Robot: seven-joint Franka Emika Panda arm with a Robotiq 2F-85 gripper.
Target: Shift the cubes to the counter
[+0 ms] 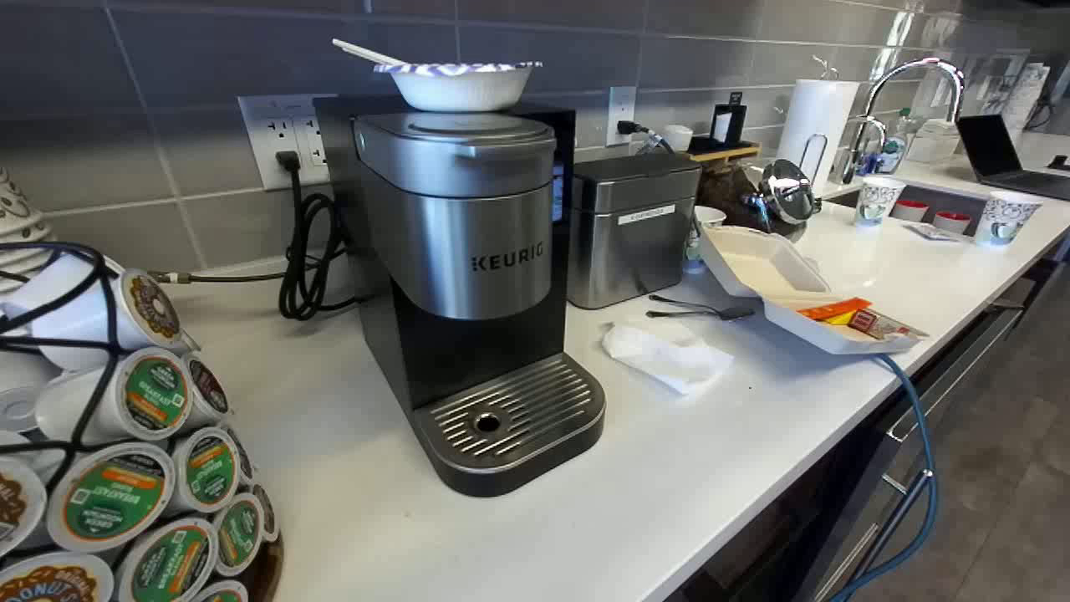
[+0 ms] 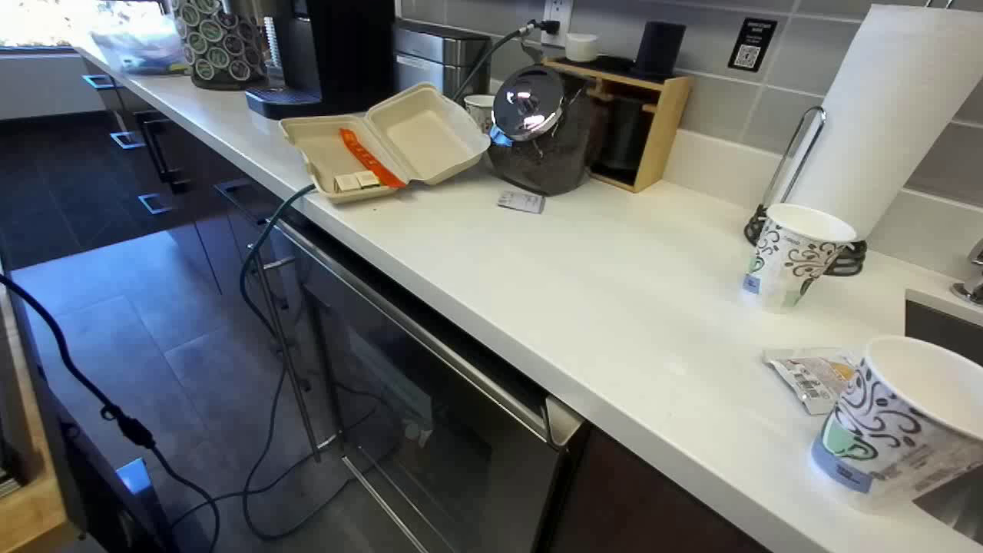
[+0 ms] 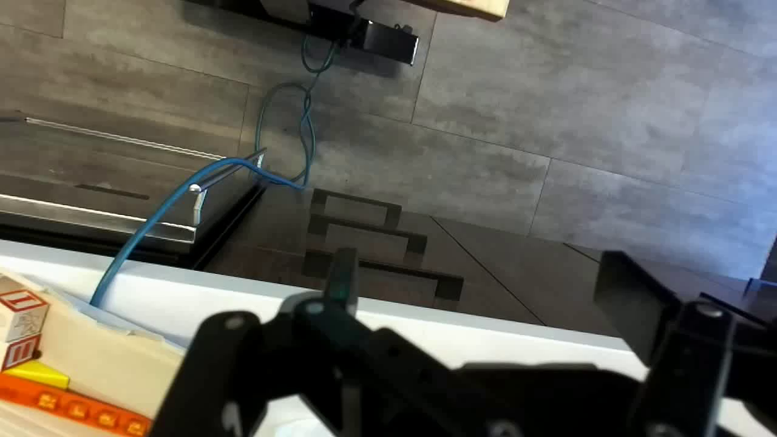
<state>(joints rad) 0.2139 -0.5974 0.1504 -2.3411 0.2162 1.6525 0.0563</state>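
Observation:
Two small cubes with red-framed letters (image 3: 23, 312) lie side by side in the white foam clamshell tray (image 3: 115, 370), at the left edge of the wrist view. They also show as small pale blocks (image 2: 357, 181) and a reddish block (image 1: 863, 320) in the exterior views. The tray stands open on the off-white counter (image 1: 585, 518) near its front edge, also seen in an exterior view (image 2: 553, 269). My gripper (image 3: 485, 288) is open and empty, its fingers wide apart above the counter's front edge, beside the tray. It is outside both exterior views.
An orange strip (image 3: 73, 408) and a yellow piece (image 3: 39, 372) lie in the tray by the cubes. A coffee maker (image 1: 476, 251), a crumpled napkin (image 1: 664, 355), dark cutlery (image 1: 702, 309) and paper cups (image 2: 799, 253) stand or lie on the counter. A blue cable (image 3: 182, 191) hangs over its edge.

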